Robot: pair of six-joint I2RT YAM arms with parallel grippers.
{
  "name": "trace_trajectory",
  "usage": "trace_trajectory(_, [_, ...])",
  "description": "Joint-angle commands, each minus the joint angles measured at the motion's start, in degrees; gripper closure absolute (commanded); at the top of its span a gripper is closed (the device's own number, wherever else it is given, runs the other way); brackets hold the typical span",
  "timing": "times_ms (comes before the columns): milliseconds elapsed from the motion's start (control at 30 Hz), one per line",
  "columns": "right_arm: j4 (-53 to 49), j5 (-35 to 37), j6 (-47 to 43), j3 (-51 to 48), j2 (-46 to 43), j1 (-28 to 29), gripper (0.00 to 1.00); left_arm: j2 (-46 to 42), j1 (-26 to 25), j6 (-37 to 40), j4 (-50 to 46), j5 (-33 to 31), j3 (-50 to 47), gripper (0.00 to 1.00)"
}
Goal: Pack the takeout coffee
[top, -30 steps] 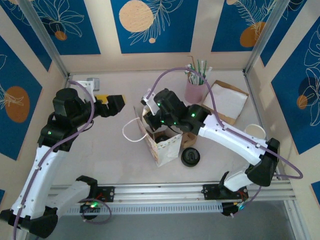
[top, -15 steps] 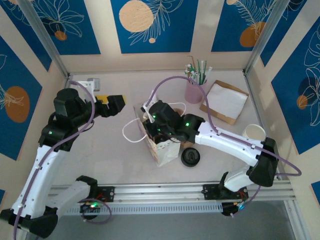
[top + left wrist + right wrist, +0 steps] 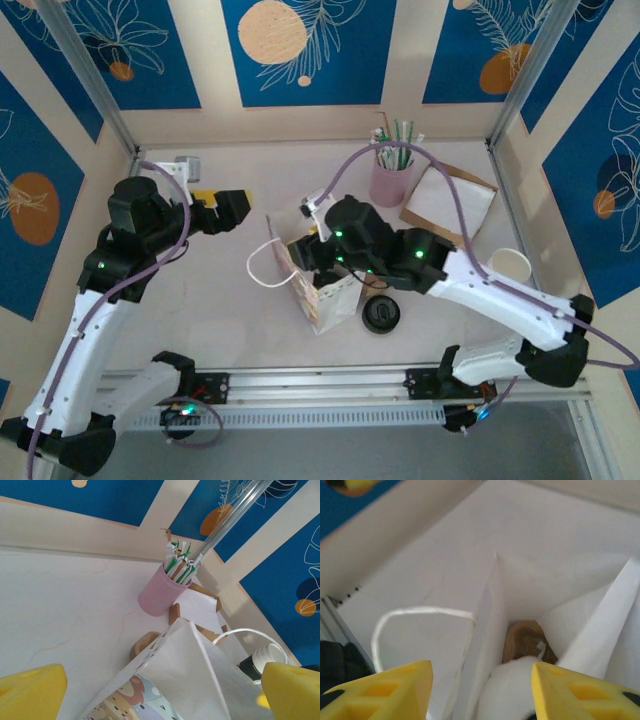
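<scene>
White takeout coffee (image 3: 506, 694) sits in bag (image 3: 487, 630), axis unclear.

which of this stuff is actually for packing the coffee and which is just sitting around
For the job:
- takeout coffee, already in the bag
- paper bag, centre, top open

Just lying about:
- pink cup of straws
- white napkins
- black lid, beside the bag; may belong to the cup

Two white-shelled arms, left arm (image 3: 70, 340) and right arm (image 3: 500, 290), bulky black joint housings, small green lights (image 3: 340, 235), looping lilac cables (image 3: 440, 190), blocky yellow fingers (image 3: 385, 685)
</scene>
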Motion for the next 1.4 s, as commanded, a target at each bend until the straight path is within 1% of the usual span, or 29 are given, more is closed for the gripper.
trace_trajectory(0, [-0.84, 0.73, 2.47, 1.61, -1.38, -1.02, 0.44, 0.15, -0.22, -0.57, 1.86, 1.3, -0.32, 0.0])
trace_trajectory(67, [-2.06, -0.34, 4.0, 2.75, -0.51, -2.33, 0.5, 0.28, -0.21, -0.59, 1.83, 1.21, -0.34, 0.0])
trace_trajectory(133, [-4.55, -0.66, 5.56, 4.87, 1.5, -3.33, 0.59, 0.34, -0.21, -0.46, 1.65, 1.14, -0.23, 0.0])
trace_trajectory(200, [-6.56, -0.96, 6.07, 6.57, 3.57, -3.87, 0.65, 0.52, -0.21, -0.51, 1.66, 1.16, -0.2, 0.0])
trace_trajectory(267, [-8.69, -0.47, 6.79, 8.13, 5.83, -4.31, 0.69, 0.68, -0.22, -0.42, 1.58, 1.13, -0.23, 0.0])
trace_trajectory(433, [-13.41, 0.81, 8.08, 11.05, 10.78, -5.15, 0.72, 0.95, -0.22, -0.3, 1.38, 1.13, -0.68, 0.0])
trace_trajectory(600, [-18.31, 2.08, 9.13, 14.49, 15.32, -5.34, 0.73, 0.93, -0.22, -0.24, 1.57, 1.03, -1.27, 0.0])
trace_trajectory(700, [-18.87, 2.18, 8.36, 16.53, 16.05, -4.65, 0.72, 1.16, -0.21, -0.15, 1.56, 1.03, -1.36, 0.0])
trace_trajectory(767, [-20.29, 4.36, 7.98, 18.41, 16.13, -4.07, 0.7, 1.24, -0.21, -0.2, 1.56, 1.04, -1.34, 0.0])
trace_trajectory(900, [-22.34, 6.91, 7.38, 20.17, 14.7, -3.66, 0.57, 0.94, -0.21, -0.08, 0.95, 0.68, -1.29, 0.0])
trace_trajectory(1000, [-24.48, 7.42, 7.68, 20.54, 14.0, -3.82, 0.52, 0.63, -0.24, -0.07, 0.49, 0.25, -1.47, 0.0])
trace_trajectory(1167, [-28.45, 6.93, 9.16, 20.4, 14.13, -4.26, 0.52, 0.2, -0.21, -0.15, -0.02, -0.36, -2.19, 0.0])
trace_trajectory(1367, [-27.81, 4.36, 9.18, 19.02, 15.41, -4.54, 0.54, 0.24, -0.21, -0.49, 0.14, -0.42, -2.66, 0.0])
